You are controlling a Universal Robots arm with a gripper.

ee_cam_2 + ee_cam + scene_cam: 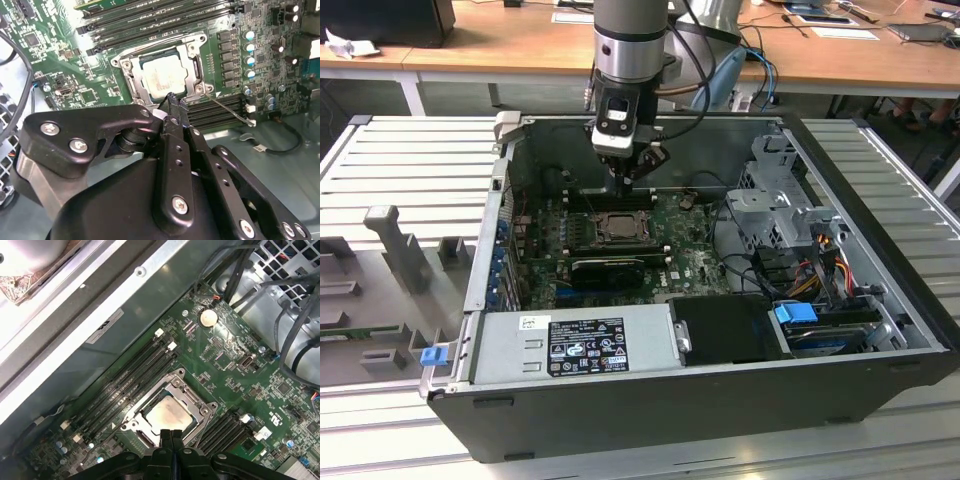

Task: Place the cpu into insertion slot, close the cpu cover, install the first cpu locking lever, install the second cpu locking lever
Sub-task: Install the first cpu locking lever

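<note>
Silver cpu cover (193, 399) lies flat over cpu (167, 415), which sits in insertion slot (618, 228). Gripper (172, 98) jaws pressed together, empty, hanging by socket corner near thin locking lever (227, 107). We reckon tips could skid off lever and gouge green board (65, 70).

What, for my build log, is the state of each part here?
Pale silver square cpu: seated flat, face up.
Thin silver metal-frame cpu cover: lowered around the cpu.
Thin wire locking lever: sticking out sideways, apparently unlatched.
Black gripper: shut, holding nothing, beside the cover.
Dark computer case: open.
</note>
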